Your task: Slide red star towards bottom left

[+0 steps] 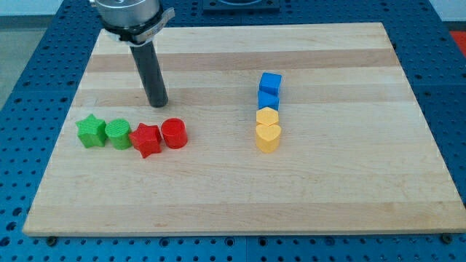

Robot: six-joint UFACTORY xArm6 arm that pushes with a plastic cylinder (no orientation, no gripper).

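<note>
The red star (146, 139) lies on the wooden board (240, 189) at the view's left, slightly lower than its neighbours. It touches the green round block (119, 135) on its left and sits close to the red round block (174, 134) on its right. My tip (158, 104) stands on the board just above the red star and the red round block, apart from both.
A green star (90, 131) lies left of the green round block. Right of centre, two blue blocks (269, 90) and two yellow blocks (267, 128) form a vertical column. Blue pegboard surrounds the board.
</note>
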